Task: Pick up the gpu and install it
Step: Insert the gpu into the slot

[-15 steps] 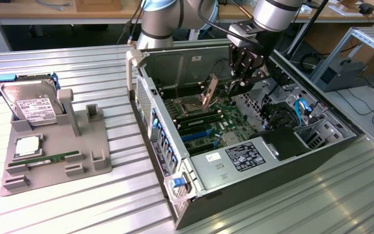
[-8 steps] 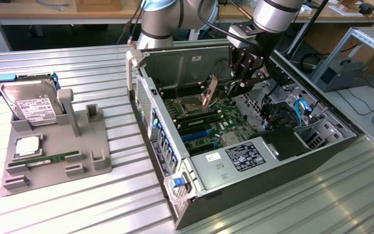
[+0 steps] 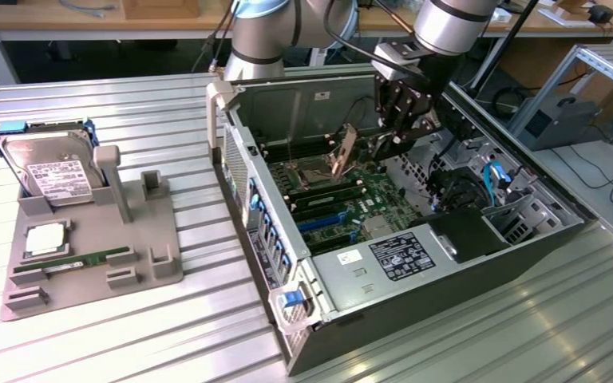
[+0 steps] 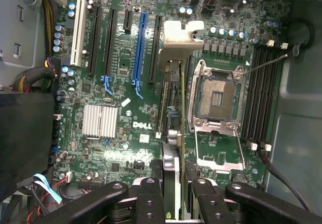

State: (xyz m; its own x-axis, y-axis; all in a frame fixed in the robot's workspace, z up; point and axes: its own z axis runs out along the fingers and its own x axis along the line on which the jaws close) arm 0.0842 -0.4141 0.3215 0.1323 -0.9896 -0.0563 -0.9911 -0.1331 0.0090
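Note:
The gpu (image 3: 341,156) is a thin card with a silver bracket, held tilted inside the open computer case (image 3: 392,263), above the green motherboard (image 3: 338,207). My gripper (image 3: 369,146) reaches down into the case and is shut on the card's edge. In the wrist view the gpu (image 4: 174,108) appears edge-on, bracket end (image 4: 179,39) farthest from me. It runs between my gripper's (image 4: 174,196) two black fingers (image 4: 150,200). The card hangs over the strip between a black expansion slot (image 4: 153,48) and the CPU socket (image 4: 216,93). Whether it touches the board I cannot tell.
A blue slot (image 4: 141,48) and several black slots lie beside the card. On the exterior view's left, a grey fixture (image 3: 147,267) holds a silver hard drive (image 3: 51,171) and a green memory stick (image 3: 73,262). Cables and a blue-tabbed drive cage (image 3: 498,179) crowd the case's far side.

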